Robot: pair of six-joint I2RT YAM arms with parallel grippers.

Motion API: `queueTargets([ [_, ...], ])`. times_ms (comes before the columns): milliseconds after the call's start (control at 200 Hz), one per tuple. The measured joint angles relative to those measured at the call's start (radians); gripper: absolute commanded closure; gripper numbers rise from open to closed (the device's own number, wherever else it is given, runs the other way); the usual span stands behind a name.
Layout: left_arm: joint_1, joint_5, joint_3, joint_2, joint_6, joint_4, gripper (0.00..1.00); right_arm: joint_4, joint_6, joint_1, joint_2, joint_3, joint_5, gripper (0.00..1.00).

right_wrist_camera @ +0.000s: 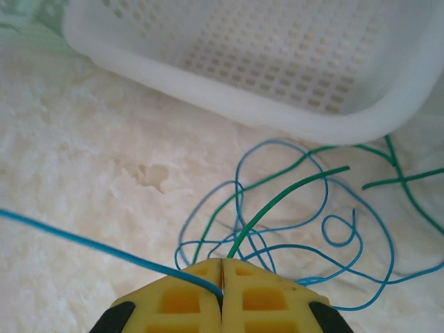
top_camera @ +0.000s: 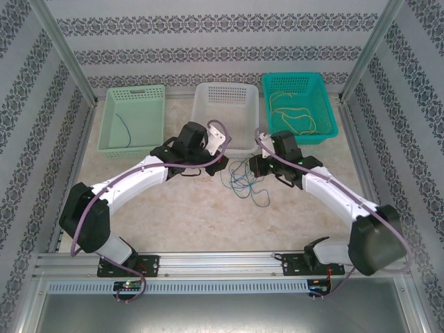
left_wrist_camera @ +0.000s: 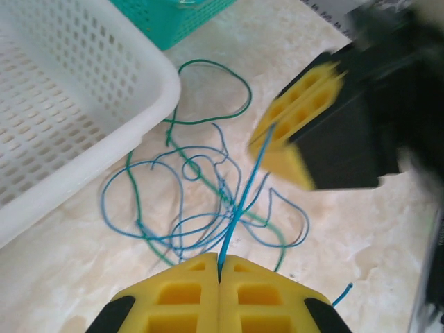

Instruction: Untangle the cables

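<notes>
While left fingers and right fingers pinch blue cable, tangle beneath

surface: pale marbled table | back edge: mint basket, white basket, teal basket | centre: cables, blue and green, seemingly tangled

We see the left tool clamped on a taut blue cable, which runs up to the right tool. Beneath it, looped blue and green cables lie tangled on the counter, just beside the white basket. A teal basket stands beyond.
</notes>
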Motion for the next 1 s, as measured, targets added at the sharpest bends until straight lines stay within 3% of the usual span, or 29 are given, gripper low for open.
queueTargets([
  [135,-0.003,-0.042,0.000,-0.002,0.047,-0.023,1.00,-0.064,-0.016,0.005,-0.055,0.018,0.029,0.96],
  [445,-0.021,-0.184,0.023,-0.006,0.127,-0.065,1.00,-0.236,-0.061,0.025,0.033,0.156,0.171,0.95],
  [525,-0.018,-0.262,0.023,-0.021,0.130,-0.102,1.00,-0.283,-0.064,0.025,0.034,0.174,0.285,0.95],
  [699,0.035,-0.485,-0.003,-0.071,0.129,-0.224,1.00,-0.398,-0.071,0.057,0.032,0.195,0.671,0.91],
  [809,0.037,-0.566,-0.012,-0.081,0.130,-0.254,1.00,-0.420,-0.095,0.106,0.027,0.222,0.813,0.89],
  [909,0.037,-0.588,-0.021,-0.084,0.130,-0.262,1.00,-0.415,-0.112,0.115,0.010,0.235,0.835,0.89],
  [999,0.037,-0.570,-0.045,-0.097,0.126,-0.254,0.99,-0.400,-0.112,0.114,-0.015,0.235,0.763,0.89],
])
